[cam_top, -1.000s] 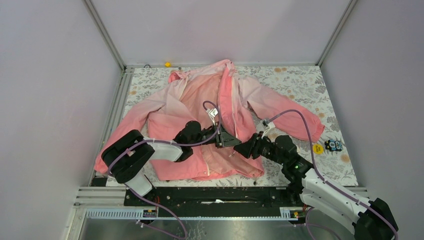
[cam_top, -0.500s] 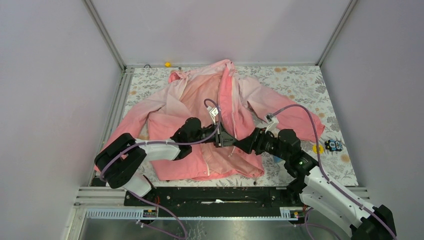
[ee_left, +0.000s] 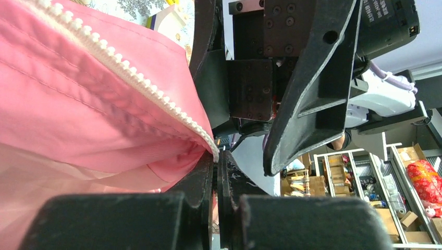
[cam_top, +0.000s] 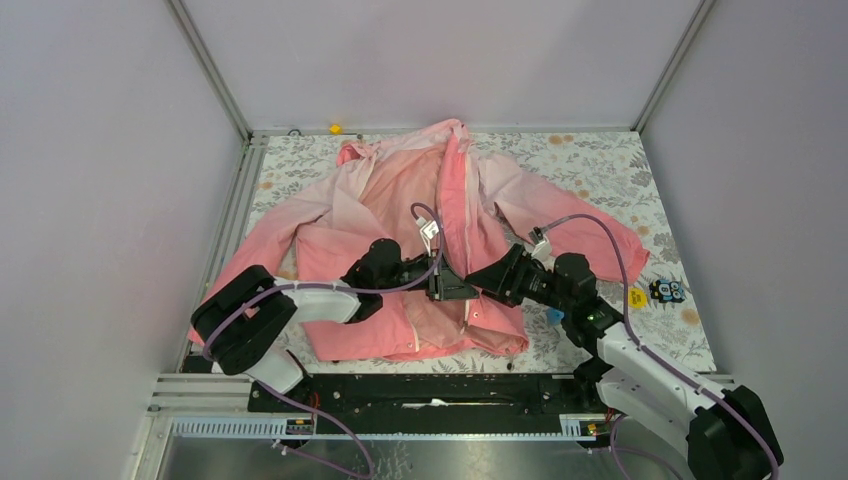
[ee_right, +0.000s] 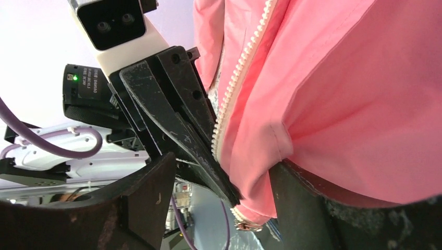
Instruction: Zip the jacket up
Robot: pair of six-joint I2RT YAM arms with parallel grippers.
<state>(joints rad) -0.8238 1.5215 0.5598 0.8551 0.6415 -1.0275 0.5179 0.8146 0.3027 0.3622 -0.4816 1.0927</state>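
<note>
left claw (ee_left: pixel 216 172): clenched on the jacket (cam_top: pixel 400 200), its two fingers pressed together on the coral front edge, right where the row of white zipper (ee_left: pixel 130 73) teeth ends.
right claw (ee_right: pixel 224 172): released, fingers spread wide and straddling that same edge; the fabric lies against one finger, and a finger of the left claw pokes in between.
meeting point: both claws come tip to tip over the jacket's lower front, the left arm reaching from the left, the right arm from the right.
zipper: not closed; the teeth run along a loose edge held up off the cloth.
jacket: spread on the table (cam_top: pixel 600 160), collar toward the far wall, sleeves out to either side, hem toward the arm bases.
table: floral-patterned top.
right margin: a yellow disc (cam_top: pixel 635 297) and a small dark object (cam_top: pixel 667 291) lie near the right cuff.
</note>
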